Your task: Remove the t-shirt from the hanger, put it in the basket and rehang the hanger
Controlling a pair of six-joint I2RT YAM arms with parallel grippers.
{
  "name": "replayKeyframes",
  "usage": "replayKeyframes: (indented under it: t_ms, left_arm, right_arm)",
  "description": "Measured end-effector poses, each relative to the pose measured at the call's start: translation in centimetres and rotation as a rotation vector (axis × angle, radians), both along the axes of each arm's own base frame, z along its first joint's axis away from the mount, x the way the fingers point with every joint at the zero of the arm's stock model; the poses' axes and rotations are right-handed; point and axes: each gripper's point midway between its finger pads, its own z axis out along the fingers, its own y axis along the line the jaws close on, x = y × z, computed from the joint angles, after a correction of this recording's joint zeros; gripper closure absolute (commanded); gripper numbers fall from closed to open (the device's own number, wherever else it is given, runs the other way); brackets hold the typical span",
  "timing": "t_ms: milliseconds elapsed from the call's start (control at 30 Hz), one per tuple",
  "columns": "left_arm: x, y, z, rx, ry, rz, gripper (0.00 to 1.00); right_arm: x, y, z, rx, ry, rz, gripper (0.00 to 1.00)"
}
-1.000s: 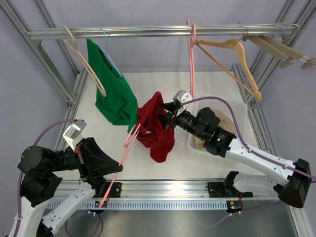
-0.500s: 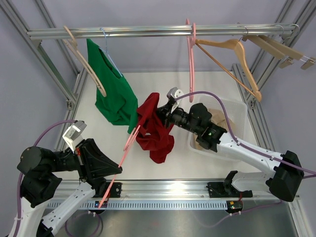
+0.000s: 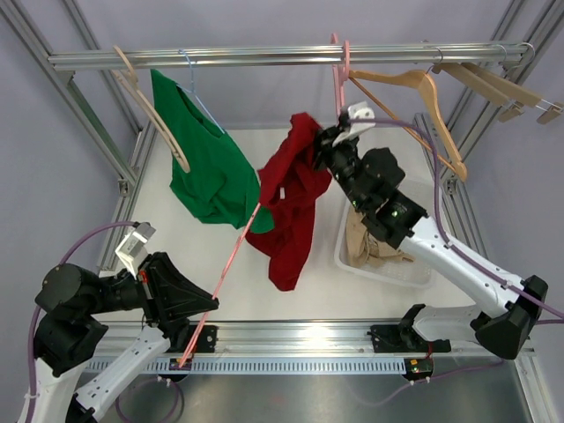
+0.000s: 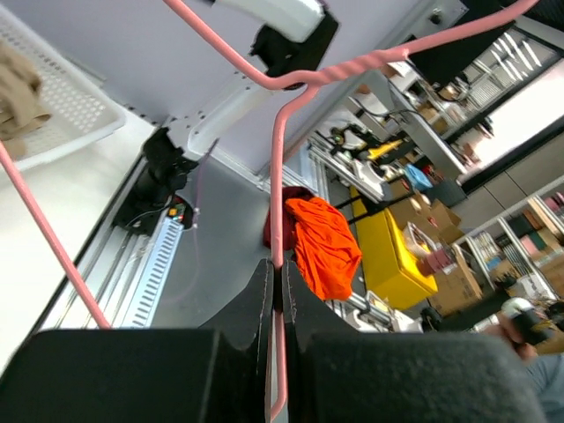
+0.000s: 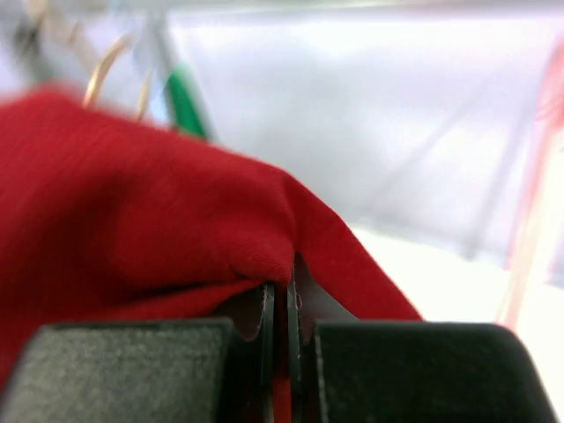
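hanger (image 3: 225, 273) left of t-shirt (image 3: 293, 207); bin (image 3: 401, 276) at right

Up top, a metal rail (image 3: 264, 57) spans the frame. A green shirt (image 3: 211, 167) hangs at upper left beside a wooden hanger (image 3: 150, 110), with more wooden hangers (image 3: 423, 106) at upper right. At right on the counter (image 3: 335, 291), a white basket (image 3: 381, 271) holds tan cloth (image 3: 366, 247).

The t-shirt (image 3: 291, 211) is a plain deep red with no print. The hanger (image 3: 231, 264) slanting down to its left is pale pink. Further left of the t-shirt hangs a plain green shirt (image 3: 207, 163). Above it the rail (image 3: 264, 57) is silver, and the wooden hangers (image 3: 441, 119) to its upper right are light tan. To its right, a white bin (image 3: 388, 271) holds beige cloth (image 3: 366, 247).
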Motion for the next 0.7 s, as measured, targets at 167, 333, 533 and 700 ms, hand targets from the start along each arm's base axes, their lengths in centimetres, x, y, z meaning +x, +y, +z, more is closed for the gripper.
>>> replayKeyframes:
  t_ms: [167, 333, 533, 700]
  left_arm:
    - [1.9, 0.8, -2.1, 0.082, 0.034, 0.166, 1.00]
    - [5.1, 2.5, -4.5, 0.175, 0.055, 0.405, 1.00]
    - [7.9, 3.9, -6.1, 0.234, 0.057, 0.574, 1.00]
    - [9.4, 2.9, -6.5, 0.235, 0.052, 0.574, 1.00]
  right_arm:
    - [2.7, -1.8, 6.1, 0.083, -0.054, -0.112, 1.00]
    - [0.3, -2.8, 8.8, 0.173, -0.029, -0.053, 1.00]
    - [-7.9, -7.4, 13.4, 0.297, -0.045, 0.091, 1.00]
    - [-14.2, -12.8, 16.9, 0.373, -0.099, 0.137, 1.00]
